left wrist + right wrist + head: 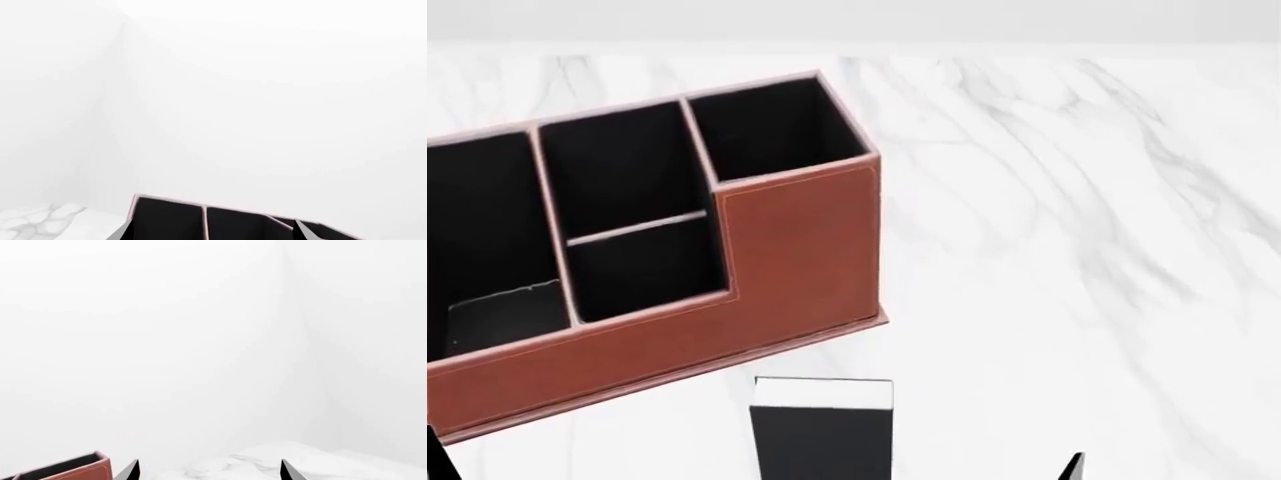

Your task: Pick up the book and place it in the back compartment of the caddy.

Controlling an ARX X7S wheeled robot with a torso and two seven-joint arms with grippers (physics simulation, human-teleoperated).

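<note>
The black book (822, 438), white page edges facing up, stands on the marble just in front of the caddy (787, 270), apart from it. The caddy is reddish-brown with black-lined pockets. Its small front compartment (647, 275) lies behind the low brown wall, in front of a thin pale divider (637, 227). My left gripper (213, 235) is open, and the caddy's pockets (167, 220) show between its tips. My right gripper (210, 474) is open and empty over the marble, with the caddy's corner (77, 470) beside it. In the head view only one fingertip of each shows, left (441, 460) and right (1074, 466).
The caddy also has a tall square pocket (777, 125) and a long narrow pocket (481, 230). White marble tabletop (1068, 220) stretches to the right of the caddy and the book. A plain white wall lies behind.
</note>
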